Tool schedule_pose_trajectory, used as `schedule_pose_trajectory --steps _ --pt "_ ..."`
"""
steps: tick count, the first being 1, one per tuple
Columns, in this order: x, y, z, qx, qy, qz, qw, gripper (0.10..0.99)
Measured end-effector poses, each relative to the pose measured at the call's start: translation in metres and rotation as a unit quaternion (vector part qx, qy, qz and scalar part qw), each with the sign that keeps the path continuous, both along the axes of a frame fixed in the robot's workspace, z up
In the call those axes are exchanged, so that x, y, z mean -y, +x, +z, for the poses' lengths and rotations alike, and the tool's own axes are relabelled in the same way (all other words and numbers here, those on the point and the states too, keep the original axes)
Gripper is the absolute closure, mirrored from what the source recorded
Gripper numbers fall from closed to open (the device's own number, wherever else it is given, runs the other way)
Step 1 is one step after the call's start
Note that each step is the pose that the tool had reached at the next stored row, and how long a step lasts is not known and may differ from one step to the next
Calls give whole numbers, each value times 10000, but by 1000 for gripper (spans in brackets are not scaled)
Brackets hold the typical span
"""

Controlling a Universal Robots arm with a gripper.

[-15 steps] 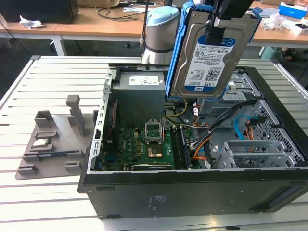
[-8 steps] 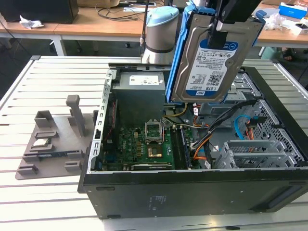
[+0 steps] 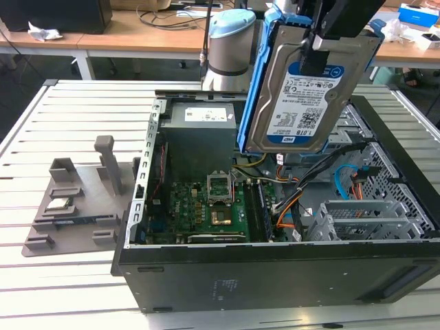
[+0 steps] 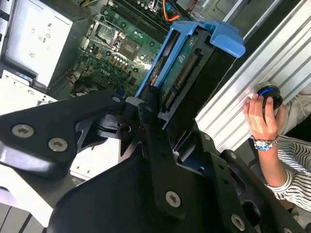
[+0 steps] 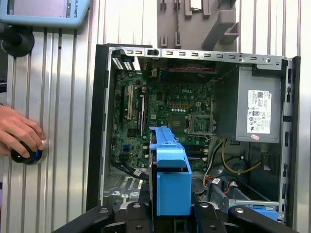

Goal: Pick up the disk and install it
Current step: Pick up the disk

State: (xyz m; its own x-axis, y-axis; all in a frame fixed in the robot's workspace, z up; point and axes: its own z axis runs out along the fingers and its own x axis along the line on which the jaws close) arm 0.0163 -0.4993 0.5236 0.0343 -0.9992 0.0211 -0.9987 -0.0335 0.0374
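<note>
The disk (image 3: 306, 89), a silver hard drive with a white-and-blue label in a bright blue carrier, hangs upright and tilted above the open computer case (image 3: 275, 275). My gripper (image 3: 313, 55) is shut on its upper edge from above. In the second wrist view the black fingers (image 4: 146, 111) clamp the disk (image 4: 187, 63) edge-on over the motherboard. Seen end-on in the first wrist view, the blue carrier of the disk (image 5: 170, 179) sits between the gripper (image 5: 170, 211) jaws, over the case interior.
Inside the case lie a green motherboard (image 3: 206, 206), a grey power supply (image 3: 199, 130), cables and a metal drive cage (image 3: 371, 213). A grey fixture (image 3: 75, 199) stands at the exterior view's left. A person's hand (image 5: 19, 131) rests on a round button (image 5: 26, 155) beside the case.
</note>
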Motion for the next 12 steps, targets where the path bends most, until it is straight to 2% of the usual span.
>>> schedule_pose_trajectory --steps 5,6,7,9,11,12 --pt "127 0 -3 0 -2 0 10000 722" --pt "176 0 -6 0 -2 0 10000 722" --pt "255 0 -11 0 4 0 10000 722" --pt "337 0 -14 0 51 0 10000 722" --pt "396 0 -17 0 112 0 9999 722" --pt "412 0 -23 1 117 -10 9999 722"
